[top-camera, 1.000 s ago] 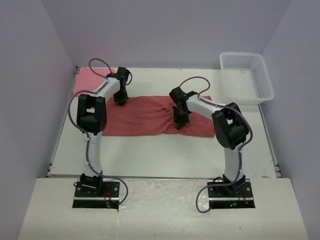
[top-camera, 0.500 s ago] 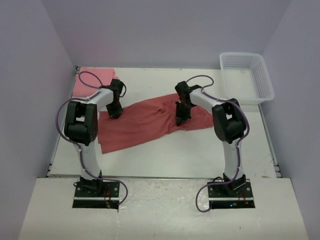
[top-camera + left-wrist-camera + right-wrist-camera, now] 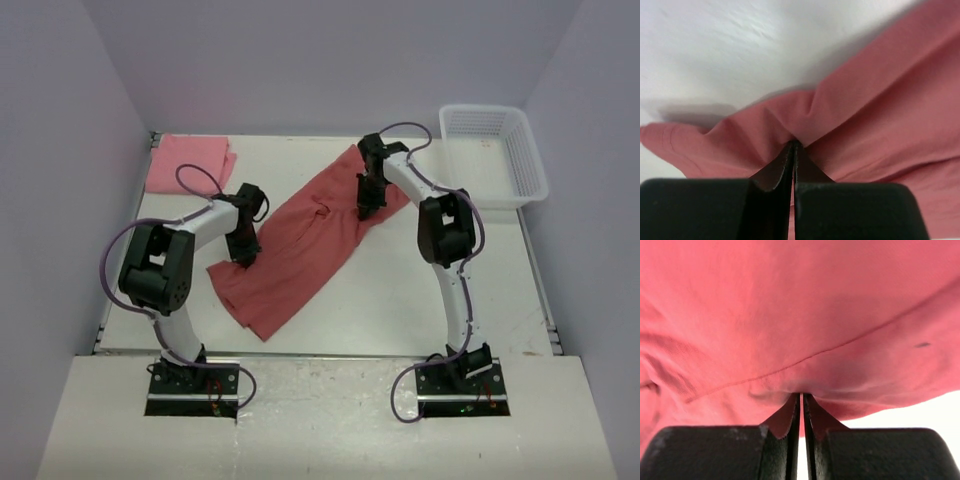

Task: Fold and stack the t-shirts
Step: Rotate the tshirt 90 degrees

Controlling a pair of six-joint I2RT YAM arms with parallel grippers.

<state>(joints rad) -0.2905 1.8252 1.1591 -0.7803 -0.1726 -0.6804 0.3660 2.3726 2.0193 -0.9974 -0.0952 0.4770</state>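
**Red shirt held at two points, now lying diagonal**

From above, the red shirt (image 3: 300,245) lies on the table (image 3: 400,300) as a slanted band. It runs from the far side, right of the middle, down to the near left. The left gripper (image 3: 243,260) stands on its left edge at the lower part. The right gripper (image 3: 365,210) stands on its far upper end. The pink shirt (image 3: 188,163) lies flat in the far left corner, well apart from the red one. The white basket (image 3: 495,155) is in the far right corner. This view does not show how the fingers stand.

The wrist cameras show it. On the left wrist, the two black fingers are pressed together and a small ridge of red cloth is pinched at their tips. The cloth rises in folds from this point, and bare white table is seen beyond. On the right wrist, the fingers are also clamped on red cloth, just below a stitched seam. The shirt fills nearly the whole view, with a small dark spot on it and a little table at the lower right.

One second ago the red shirt was a level band across the middle of the table. Since then its right end went toward the far side with the right gripper. Its left end came nearer with the left gripper. The left arm covered part of the pink shirt before; now the whole of it is seen.
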